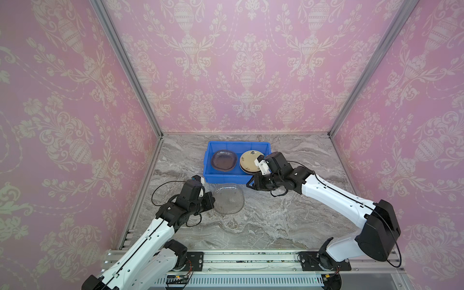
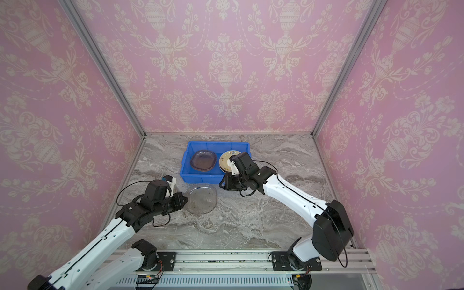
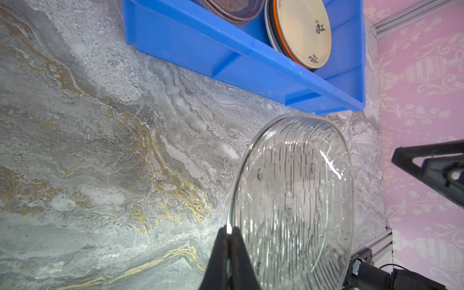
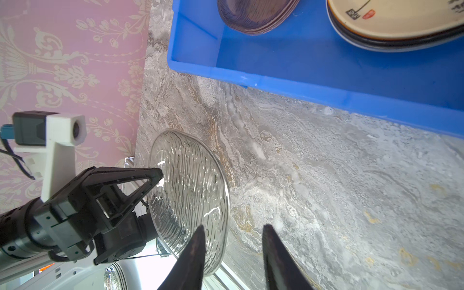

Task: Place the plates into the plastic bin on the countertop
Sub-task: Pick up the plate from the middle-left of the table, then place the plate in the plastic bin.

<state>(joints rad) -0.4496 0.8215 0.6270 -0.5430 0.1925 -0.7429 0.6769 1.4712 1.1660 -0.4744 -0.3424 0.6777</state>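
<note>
The left gripper [image 3: 229,232] was clenched on the rim of the clear plate [image 1: 229,199], which was tilted over the countertop [image 1: 276,221]. The right gripper [image 4: 233,227] stood parted and empty, just beside that plate's opposite edge. Ahead of both jaws, the bin [image 1: 221,178] held stacked plates [image 1: 247,160].

Bright, even, diffuse light everywhere, no hard shadows; only a faint soft shadow under the clear glass plate [image 1: 229,198] on the countertop [image 1: 276,221]. Both top views are wide-angle: aluminium rails [image 1: 125,67] splay outward, wallpaper [image 1: 62,113] stretched and softer toward the edges. Wrist views sharp mid-field; white glare streak on the plate, blown-out white area behind it in the right wrist view. Tips of the right gripper [image 4: 234,226] sit close to the lens, dark, slightly soft.
</note>
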